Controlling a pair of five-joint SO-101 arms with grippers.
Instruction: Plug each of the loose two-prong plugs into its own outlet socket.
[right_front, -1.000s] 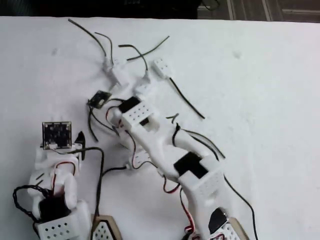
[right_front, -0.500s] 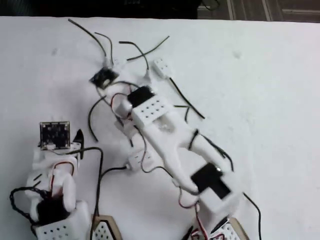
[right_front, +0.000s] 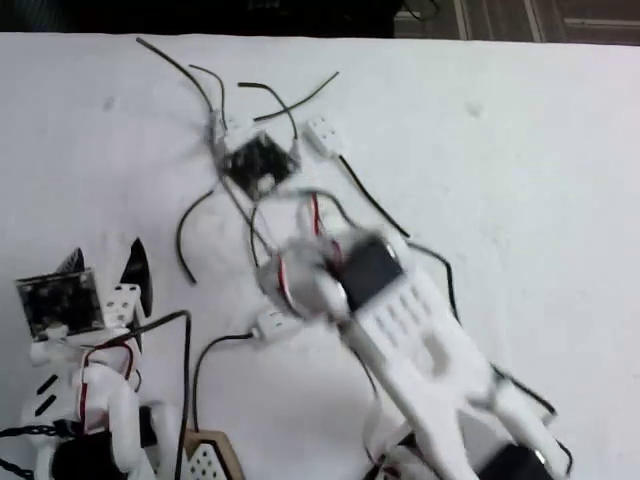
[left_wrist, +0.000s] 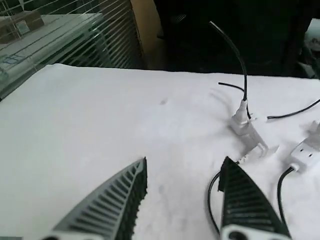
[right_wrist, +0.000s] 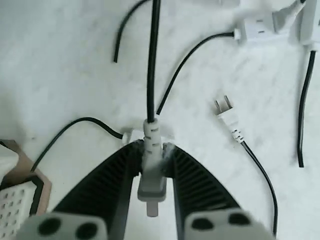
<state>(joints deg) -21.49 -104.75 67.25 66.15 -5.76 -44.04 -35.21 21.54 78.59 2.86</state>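
Note:
In the right wrist view my right gripper (right_wrist: 150, 146) is shut on a white plug (right_wrist: 151, 172), whose black cord (right_wrist: 152, 60) runs away from the fingers. It hangs just above a white outlet socket (right_wrist: 131, 134) lying on the table. A loose two-prong plug (right_wrist: 226, 115) lies beside it, and another socket (right_wrist: 257, 27) lies farther off. In the high view the right arm (right_front: 410, 330) stretches over the middle, near the socket (right_front: 270, 322). My left gripper (left_wrist: 182, 172) stands open over bare table at the near left (right_front: 105, 268); a white corded plug (left_wrist: 248, 131) lies ahead of it.
Several black cords (right_front: 190, 230) trail across the white table (right_front: 520, 150). More white connectors (right_front: 325, 135) lie at the far centre. A brown arm base (right_front: 205, 460) sits at the near edge. A further socket (left_wrist: 304, 152) lies to one side of the left gripper.
The right arm's wrist has drawn back from the far connectors and its forearm has shifted right. The left arm has moved left, and both of its fingers now show spread apart.

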